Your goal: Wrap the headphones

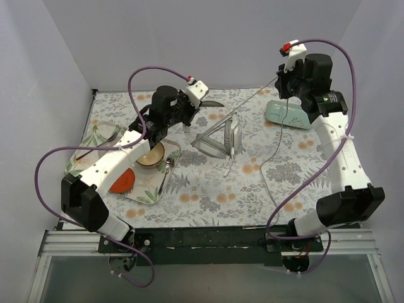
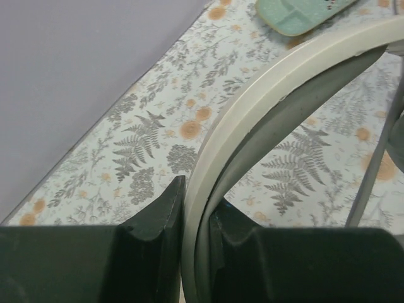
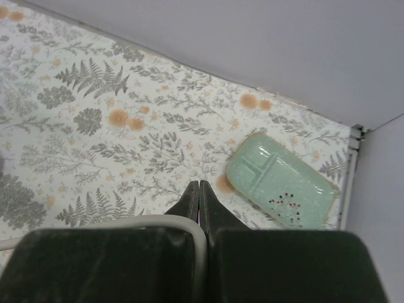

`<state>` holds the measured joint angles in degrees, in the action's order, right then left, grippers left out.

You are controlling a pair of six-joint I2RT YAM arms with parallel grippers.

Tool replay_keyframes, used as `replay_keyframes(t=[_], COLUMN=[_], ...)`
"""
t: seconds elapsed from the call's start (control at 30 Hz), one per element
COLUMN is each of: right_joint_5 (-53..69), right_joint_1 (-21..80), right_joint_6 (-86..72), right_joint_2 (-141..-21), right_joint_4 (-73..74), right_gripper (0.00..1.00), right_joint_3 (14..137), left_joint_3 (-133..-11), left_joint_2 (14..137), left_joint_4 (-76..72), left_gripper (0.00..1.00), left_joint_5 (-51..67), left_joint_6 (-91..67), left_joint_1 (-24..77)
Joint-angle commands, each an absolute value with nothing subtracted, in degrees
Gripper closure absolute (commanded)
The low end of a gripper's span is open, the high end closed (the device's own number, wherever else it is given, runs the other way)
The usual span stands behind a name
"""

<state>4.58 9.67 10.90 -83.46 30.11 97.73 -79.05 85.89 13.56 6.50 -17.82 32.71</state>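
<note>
— What has the left end effector point(image 2: 197, 199) got hold of?
— Its two dark fingers are pressed onto the curved white-and-grey headband point(image 2: 284, 69) of the white-and-grey over-ear headphones point(image 1: 219, 140), which are at mid-bench, toward the far side.
— And the right end effector point(image 3: 199, 186)?
— Its fingertips meet, with the thin grey cable point(image 1: 252, 96) pinched between them. The cable runs from there in a straight line down to the headphones. More of it loops loosely over the fern-and-flower-patterned bench point(image 1: 208, 196) near the right arm.
— Anything beside it?
— A mint-green oblong case point(image 1: 287, 113) lies near the right end effector, by the far right corner.
</note>
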Motion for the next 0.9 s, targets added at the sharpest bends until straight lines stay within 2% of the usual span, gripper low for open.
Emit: replay_keyframes(t=[0.0,0.17,0.3,0.4,0.43,0.47,0.63,0.87], right_joint_5=[5.4,12.6,30.1,29.8,29.7,29.5,27.2,26.3], right_joint_1=[2.6,2.1,3.1,7.6,9.0,11.6,18.5,22.9], right_joint_6=[6.8,5.8,2.2,2.5,2.5,2.4,-1.1,-6.8], right_joint_2=[-83.4,-82.7,-83.7,-84.3,-84.4,-84.5,-86.4,-90.5], right_joint_4=[15.6,8.1,0.5,-6.1,-9.5,-11.7,-23.0,-34.4], right_gripper=[0.99,0.99,0.96,0.86,0.79,0.76,0.71,0.68], right_joint_3=[100.2,87.7,79.6,74.3,73.0,71.5,63.9,58.5], left_joint_3=[-81.5,-90.2,-101.6,-108.5,-109.8,-111.0,-119.0,-129.1], left_joint_2=[82.4,82.6,83.5,85.1,85.3,85.8,88.2,90.8], left_joint_4=[32.5,39.2,41.5,40.6,40.3,39.4,38.3,38.6], left_gripper=[1.00,1.00,1.00,1.00,1.00,1.00,1.00,1.00], left_joint_5=[18.5,26.2,33.5,31.3,30.4,29.0,27.7,21.6], left_joint_6=[-17.2,-24.4,-32.9,-41.0,-43.0,-45.8,-51.4,-52.5], left_joint_1=[30.9,30.8,30.9,30.9,30.9,30.9,30.9,30.9])
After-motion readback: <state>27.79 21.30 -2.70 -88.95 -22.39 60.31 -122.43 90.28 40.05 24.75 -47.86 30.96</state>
